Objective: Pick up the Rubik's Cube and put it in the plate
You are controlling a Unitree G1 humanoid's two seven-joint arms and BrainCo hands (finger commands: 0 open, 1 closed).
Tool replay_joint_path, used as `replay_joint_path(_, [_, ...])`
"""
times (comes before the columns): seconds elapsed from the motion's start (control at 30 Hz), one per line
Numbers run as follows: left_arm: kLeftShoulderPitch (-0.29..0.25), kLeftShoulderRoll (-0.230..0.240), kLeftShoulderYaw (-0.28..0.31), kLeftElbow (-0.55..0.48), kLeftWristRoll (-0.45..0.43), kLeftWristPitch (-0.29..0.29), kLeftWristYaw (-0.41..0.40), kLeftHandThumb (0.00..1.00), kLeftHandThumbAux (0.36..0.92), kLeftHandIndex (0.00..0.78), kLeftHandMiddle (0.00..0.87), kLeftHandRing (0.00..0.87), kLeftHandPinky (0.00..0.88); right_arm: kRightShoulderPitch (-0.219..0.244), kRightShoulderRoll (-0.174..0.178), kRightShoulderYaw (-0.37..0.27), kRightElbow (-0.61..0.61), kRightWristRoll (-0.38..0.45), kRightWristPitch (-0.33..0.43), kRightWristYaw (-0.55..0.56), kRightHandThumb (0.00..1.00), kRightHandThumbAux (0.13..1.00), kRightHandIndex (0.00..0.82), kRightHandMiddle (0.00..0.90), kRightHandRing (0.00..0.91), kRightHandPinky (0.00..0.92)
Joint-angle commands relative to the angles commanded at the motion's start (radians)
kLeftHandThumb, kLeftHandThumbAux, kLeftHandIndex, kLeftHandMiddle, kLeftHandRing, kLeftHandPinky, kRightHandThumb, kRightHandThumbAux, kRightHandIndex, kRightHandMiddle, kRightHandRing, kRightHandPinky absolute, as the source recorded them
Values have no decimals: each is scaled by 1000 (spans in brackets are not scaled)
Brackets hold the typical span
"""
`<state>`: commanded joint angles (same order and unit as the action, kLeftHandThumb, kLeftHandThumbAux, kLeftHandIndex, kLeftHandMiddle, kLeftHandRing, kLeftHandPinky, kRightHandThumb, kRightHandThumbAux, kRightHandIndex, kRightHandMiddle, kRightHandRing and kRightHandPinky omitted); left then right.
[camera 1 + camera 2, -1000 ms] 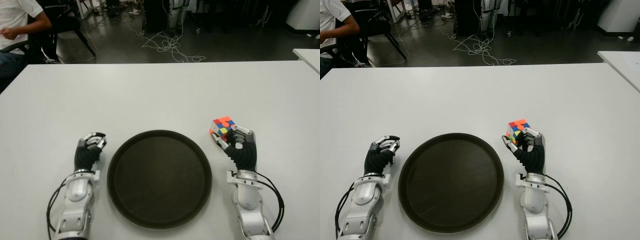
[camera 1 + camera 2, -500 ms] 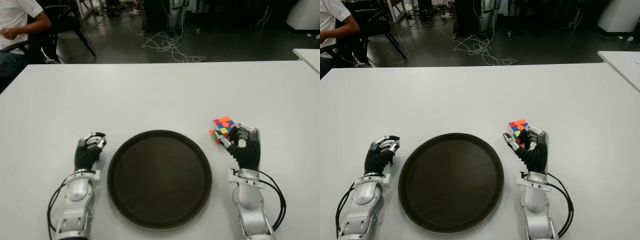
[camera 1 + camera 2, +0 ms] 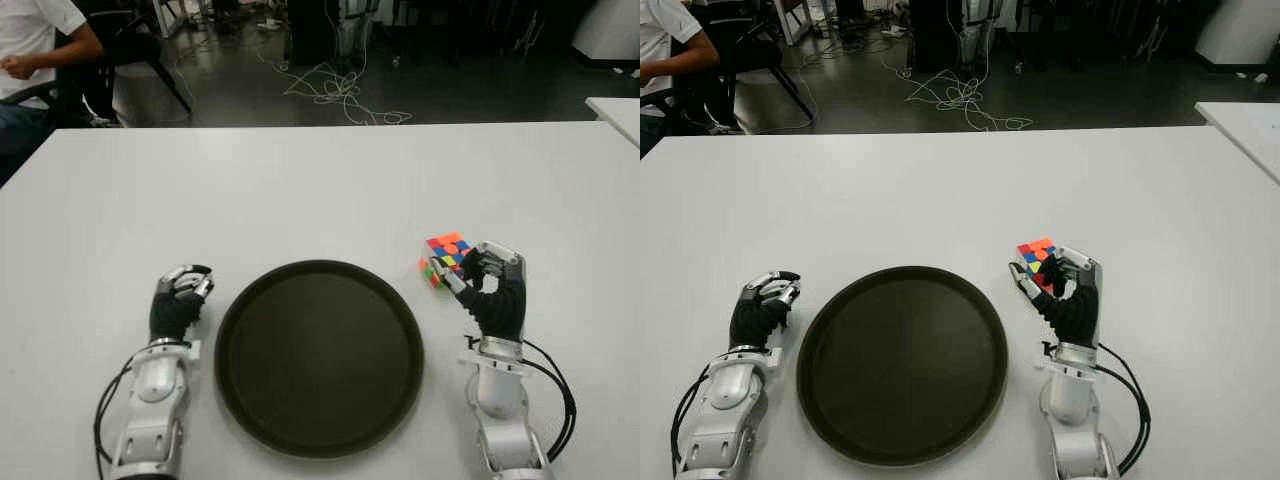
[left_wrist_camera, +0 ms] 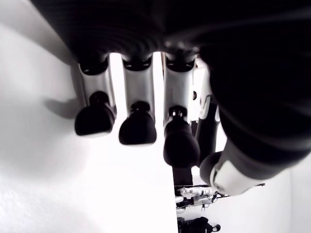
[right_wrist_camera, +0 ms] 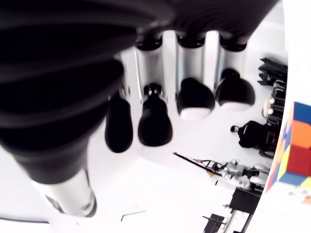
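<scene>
The Rubik's Cube (image 3: pixel 446 256) stands on the white table (image 3: pixel 300 190), just right of the dark round plate (image 3: pixel 320 360). My right hand (image 3: pixel 478 280) is close against the cube's right side, its fingers curled. In the right wrist view the cube (image 5: pixel 295 145) shows off to one side of the curled fingertips (image 5: pixel 154 127), with nothing between them. My left hand (image 3: pixel 178 300) shows beside the plate's left rim, its fingers curled on nothing. The plate holds nothing.
A person (image 3: pixel 30 45) sits by a chair beyond the table's far left corner. Cables (image 3: pixel 335 88) lie on the floor behind the table. The corner of a second white table (image 3: pixel 618 112) shows at the right.
My right hand has risen slightly. The cube, the plate and the left hand stay where they were.
</scene>
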<state>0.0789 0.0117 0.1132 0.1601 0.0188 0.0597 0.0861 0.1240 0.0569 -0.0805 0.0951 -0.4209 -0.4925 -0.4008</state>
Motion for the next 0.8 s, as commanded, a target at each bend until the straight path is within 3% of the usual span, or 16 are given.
replay_joint_path(0.07, [1,-4,1,-2,-3,-2,0,709,705,444,809,815,808,1,-4,1,-8,-11,24,6,200,797,684,822,843,845])
replay_joint_path(0.17, [3,-9,5,-6,-11,-1,0,709,704,444,813,821,815,-2,-22,7,-11,-43,50,10,140,811,575,670,690,676])
replay_joint_path(0.23, [4,-12,5,-7,-13,0,-1,710,704,444,814,823,818,-3,-30,10,-10,-58,56,10,82,798,410,472,500,480])
replay_joint_path(0.27, [4,-12,6,-7,-15,1,-1,710,704,444,814,824,818,-4,-36,12,-10,-70,59,10,74,797,387,444,473,453])
replay_joint_path(0.33, [3,-13,7,-8,-17,3,-2,711,704,444,813,823,817,-7,-49,16,-10,-94,65,11,55,783,238,290,317,292])
replay_joint_path(0.43, [3,-13,7,-8,-19,6,-3,711,704,444,809,820,811,-10,-68,22,-10,-131,80,14,41,757,108,167,191,179])
replay_joint_path(0.6, [4,-14,5,-17,-23,15,-6,711,704,444,809,817,807,-15,-120,40,-19,-237,132,23,22,683,18,31,37,42])
replay_joint_path(0.8, [8,-17,4,-28,-23,24,2,711,704,444,812,819,811,-17,-144,58,-25,-271,162,14,32,650,1,3,3,4])
